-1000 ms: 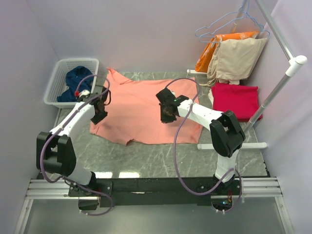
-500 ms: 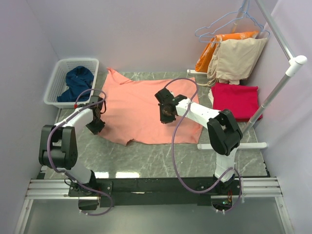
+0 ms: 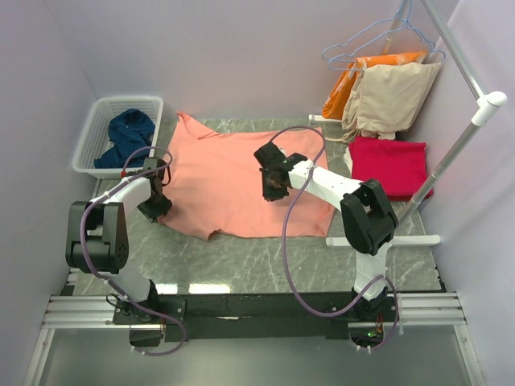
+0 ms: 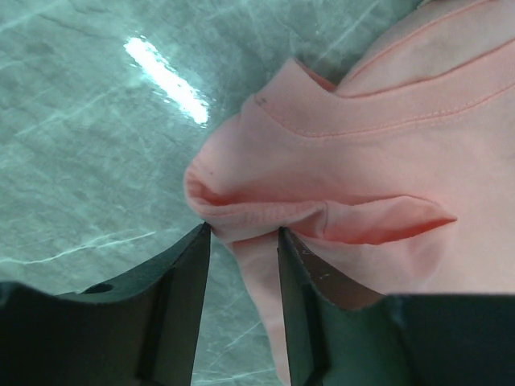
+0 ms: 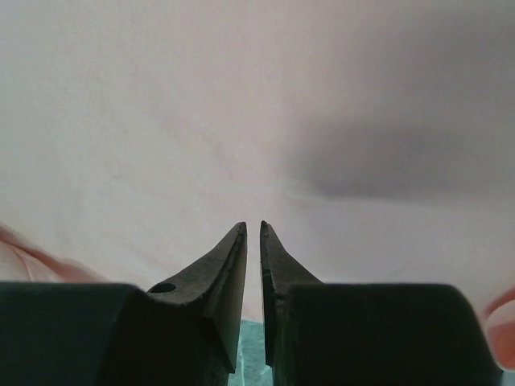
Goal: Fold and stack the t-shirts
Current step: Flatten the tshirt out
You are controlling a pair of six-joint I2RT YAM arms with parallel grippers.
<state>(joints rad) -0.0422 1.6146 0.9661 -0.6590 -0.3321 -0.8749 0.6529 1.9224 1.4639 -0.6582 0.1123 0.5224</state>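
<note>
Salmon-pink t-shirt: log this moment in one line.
salmon-pink cloth t-shirt: spread on grey marble table | left fingers: open, astride its left edge | right fingers: closed, empty, above its middle | fold: not done

We can read no words, brands, numbers or signs in any view. The salmon-pink t-shirt, spread across the middle of the table, shows us only plain cloth, and nothing else carries lettering clear enough for us to make out.
</note>
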